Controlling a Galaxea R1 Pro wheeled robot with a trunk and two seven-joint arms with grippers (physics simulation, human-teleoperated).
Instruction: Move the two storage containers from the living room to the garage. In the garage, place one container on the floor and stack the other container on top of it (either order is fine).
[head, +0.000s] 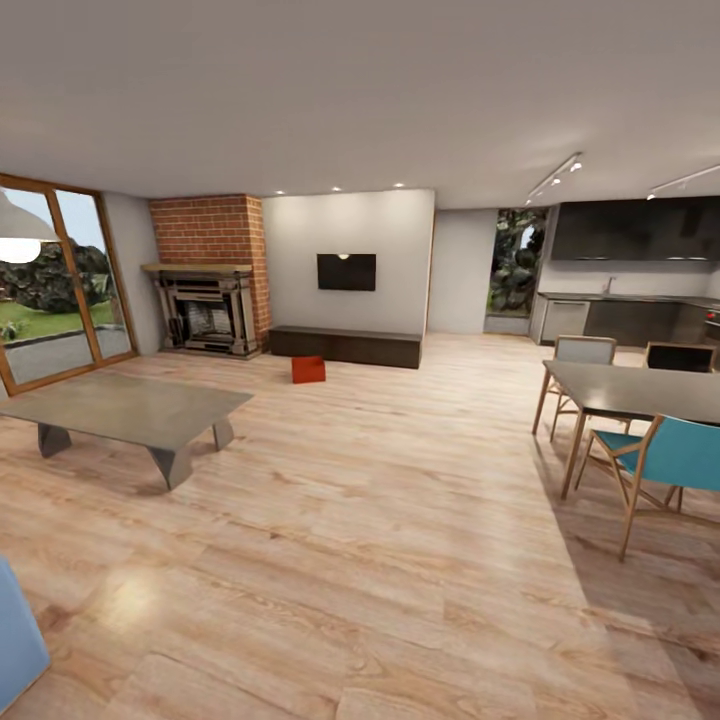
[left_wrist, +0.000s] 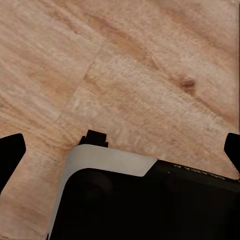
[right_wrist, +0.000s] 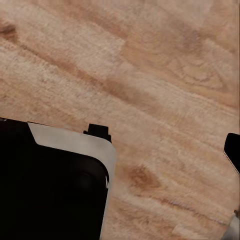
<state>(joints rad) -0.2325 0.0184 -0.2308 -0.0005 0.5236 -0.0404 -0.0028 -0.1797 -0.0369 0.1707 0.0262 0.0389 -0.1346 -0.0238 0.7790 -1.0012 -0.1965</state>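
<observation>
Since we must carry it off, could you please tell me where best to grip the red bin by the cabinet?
Probably a thin wall at the rim of the bin, coming from above: it stands upright on the wood floor with open space around it. Its detail is too small to tell more.

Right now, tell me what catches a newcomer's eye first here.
An orange-red storage container stands out on the light wood floor, in front of the long dark cabinet. To its left rises the red-brick fireplace; a black TV hangs above the cabinet.

A grey coffee table (head: 130, 408) stands left, a dining table (head: 640, 390) with chairs right.
</observation>
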